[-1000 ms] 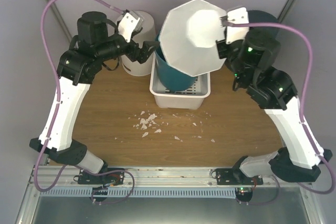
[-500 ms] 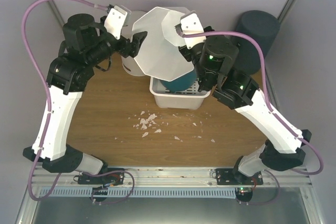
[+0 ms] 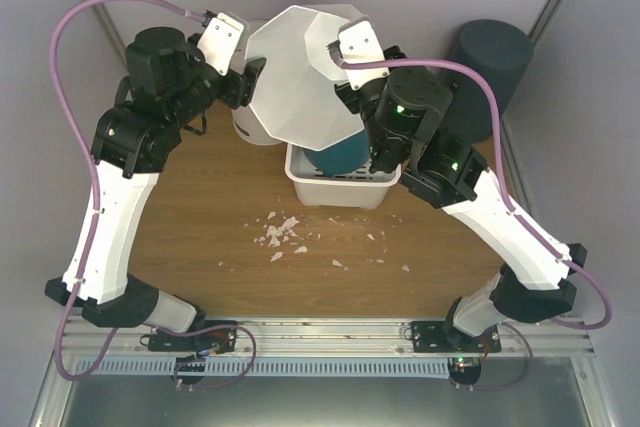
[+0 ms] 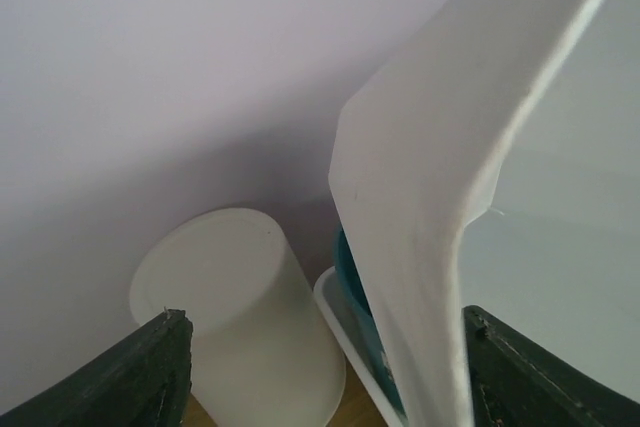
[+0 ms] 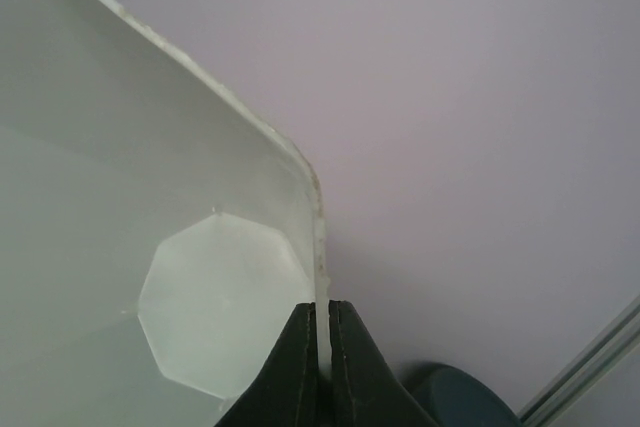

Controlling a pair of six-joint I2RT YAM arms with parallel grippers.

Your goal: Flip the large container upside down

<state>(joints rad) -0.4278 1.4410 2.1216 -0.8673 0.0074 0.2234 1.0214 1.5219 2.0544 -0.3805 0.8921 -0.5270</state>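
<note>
The large white octagonal container (image 3: 300, 77) hangs tilted in the air above the back of the table, its open mouth facing up and to the front. My right gripper (image 3: 342, 82) is shut on its thin rim; the right wrist view shows the rim (image 5: 322, 247) pinched between the jaws (image 5: 322, 332), with the octagonal bottom (image 5: 215, 302) inside. My left gripper (image 3: 248, 82) is wide open at the container's left side. In the left wrist view the thick rim (image 4: 430, 197) stands between the fingers (image 4: 325, 319), close to the right finger (image 4: 520, 377), and I see no contact.
An upturned white cup (image 3: 250, 127) stands at the back left, also in the left wrist view (image 4: 230, 297). A white basket (image 3: 340, 187) holds a teal pot (image 3: 345, 155) under the container. A dark grey cylinder (image 3: 490, 57) stands at the back right. White scraps (image 3: 282, 235) lie mid-table.
The right arm has shifted the container leftward above the basket. The left gripper has risen and reached the container's left rim.
</note>
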